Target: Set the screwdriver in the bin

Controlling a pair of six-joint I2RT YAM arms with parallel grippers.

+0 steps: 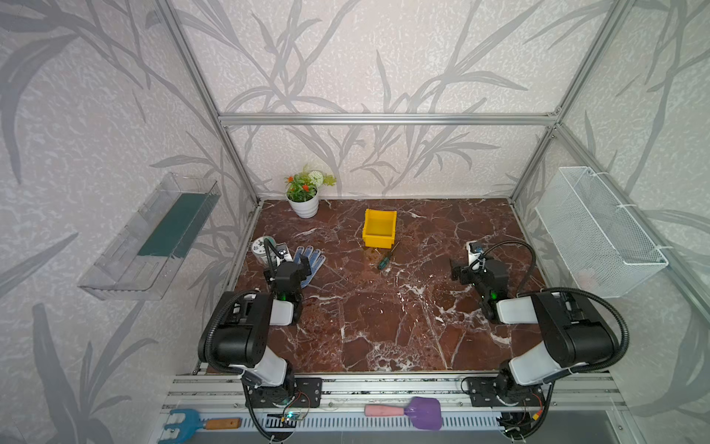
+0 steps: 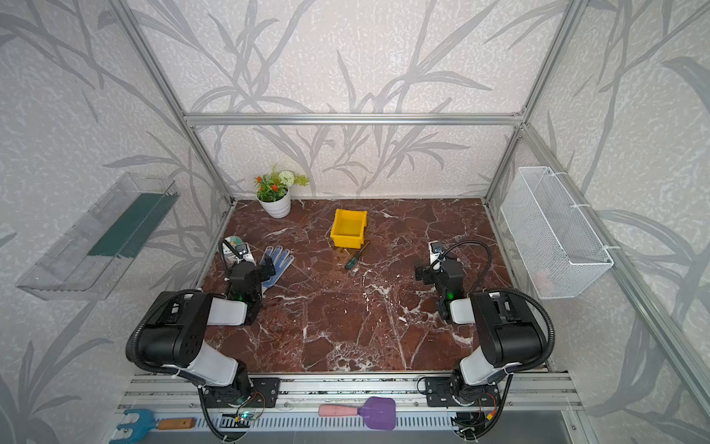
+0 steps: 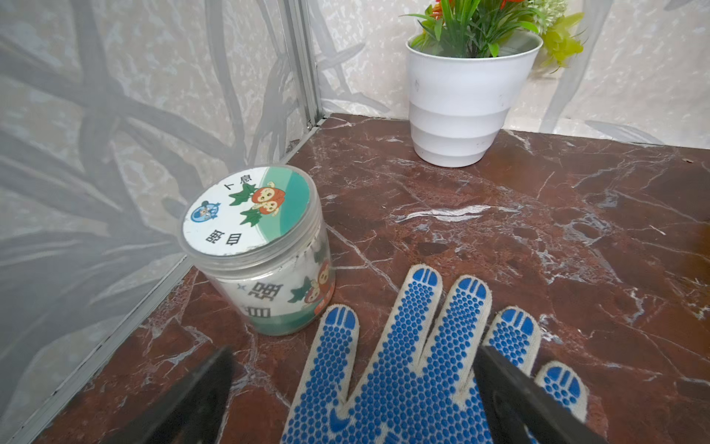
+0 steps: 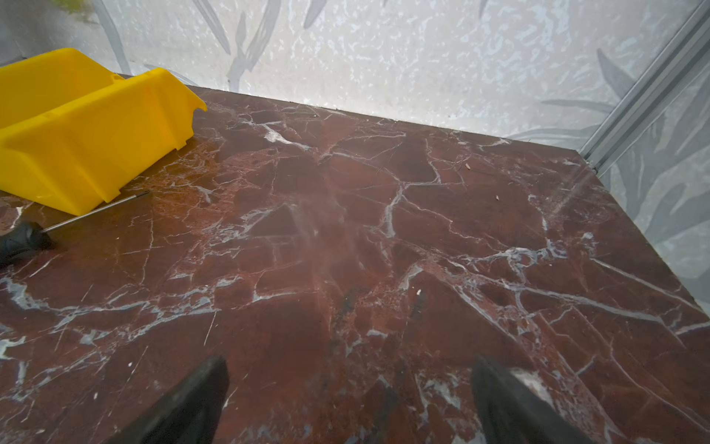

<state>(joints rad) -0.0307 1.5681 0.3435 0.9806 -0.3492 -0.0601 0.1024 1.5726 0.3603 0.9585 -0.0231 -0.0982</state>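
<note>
The screwdriver [image 1: 387, 257] [image 2: 355, 257], green-and-black handled with a thin dark shaft, lies flat on the marble just in front of the bin [image 1: 379, 228] [image 2: 348, 228], its tip near the bin's front right corner. The yellow bin stands open-topped and holds nothing I can see. The right wrist view has the shaft and handle end of the screwdriver [image 4: 27, 238] beside the bin [image 4: 92, 127]. My right gripper [image 4: 349, 388] [image 1: 461, 271] hovers open over bare marble, to the right of the screwdriver. My left gripper [image 3: 353, 388] [image 1: 301, 265] is open above a glove.
A blue-dotted white glove [image 3: 415, 357] [image 1: 309, 265] lies under the left gripper, a lidded plastic jar [image 3: 261, 246] beside it. A white flowerpot [image 1: 303, 203] stands at the back left. A wire basket [image 1: 599, 230] and a clear tray [image 1: 153, 238] hang on the side walls.
</note>
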